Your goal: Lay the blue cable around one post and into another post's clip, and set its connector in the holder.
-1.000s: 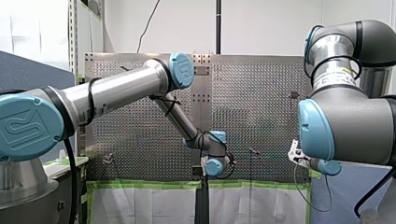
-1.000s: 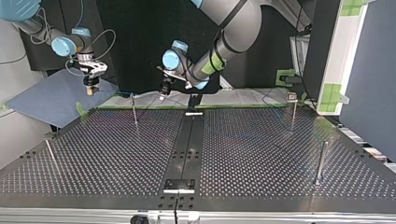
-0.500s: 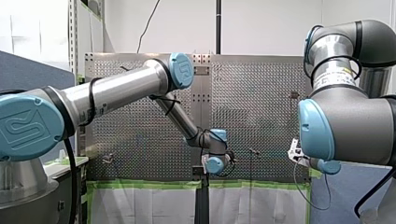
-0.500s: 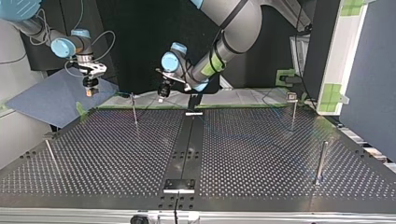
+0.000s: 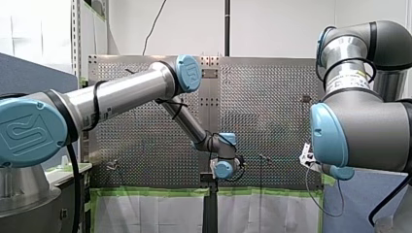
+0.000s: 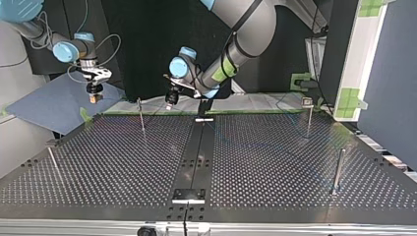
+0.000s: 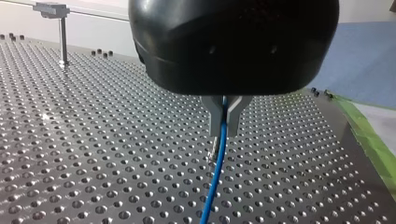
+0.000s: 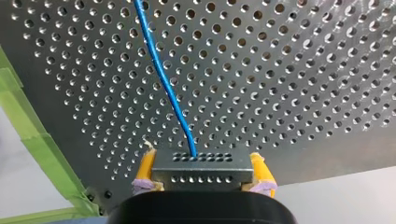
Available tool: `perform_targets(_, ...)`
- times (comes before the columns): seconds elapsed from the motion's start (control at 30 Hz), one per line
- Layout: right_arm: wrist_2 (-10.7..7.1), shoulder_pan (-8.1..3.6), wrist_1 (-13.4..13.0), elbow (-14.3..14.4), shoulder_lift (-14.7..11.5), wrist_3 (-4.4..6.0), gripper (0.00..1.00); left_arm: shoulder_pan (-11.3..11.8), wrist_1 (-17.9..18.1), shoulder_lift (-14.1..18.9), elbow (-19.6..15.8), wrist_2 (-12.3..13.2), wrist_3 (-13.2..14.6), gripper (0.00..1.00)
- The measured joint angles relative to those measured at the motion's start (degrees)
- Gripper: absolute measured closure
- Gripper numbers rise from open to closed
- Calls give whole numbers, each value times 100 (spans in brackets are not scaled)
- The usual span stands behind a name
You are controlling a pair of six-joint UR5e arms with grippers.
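Note:
In the left wrist view my left gripper [image 7: 223,126] has its metal fingers shut on the blue cable [image 7: 215,172], which hangs down to the perforated table [image 7: 93,140]. My right gripper [image 8: 201,163] clamps a dark perforated connector block [image 8: 201,176] between yellow pads, and the blue cable [image 8: 163,79] runs out of it over the table. In the top view my left gripper [image 6: 170,100] hovers near a thin post [image 6: 141,115] at the back edge. My right gripper [image 6: 93,93] hangs off the table's back left corner.
Other posts stand at the top view's right back [image 6: 308,118], right front [image 6: 337,169] and left front [image 6: 54,164]. A small dark plate [image 6: 188,193] sits on the centre strip near the front edge. Green tape [image 8: 28,135] lines the table's edge.
Both grippers have drifted slightly toward the top view's front, each keeping its grip. In the front view my left wrist has shifted a little to the right.

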Motion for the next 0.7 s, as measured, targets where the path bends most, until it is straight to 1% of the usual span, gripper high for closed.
perform_targets(0.17, -3, 5, 21, -31, -2, 5, 100, 5, -37, -38, 61, 40, -1, 100)
perform_targets(0.33, -3, 10, 20, -33, -2, 7, 100, 2, -197, -172, 219, 53, 5, 100)
perform_targets(0.53, -3, 14, 24, -35, -2, -7, 100, -4, -256, -197, 266, 54, 15, 100)
perform_targets(0.6, -4, 19, 27, -35, -2, -13, 100, -3, -271, -197, 266, 52, 19, 77)
perform_targets(0.63, -4, 20, 28, -36, -2, -15, 100, -4, -284, -197, 266, 44, 24, 77)
perform_targets(0.67, -4, 21, 28, -35, -1, -16, 100, -5, -300, -197, 266, 35, 31, 60)
perform_targets(0.7, -3, 23, 29, -35, -2, -17, 100, -9, -316, -197, 267, 25, 42, 47)
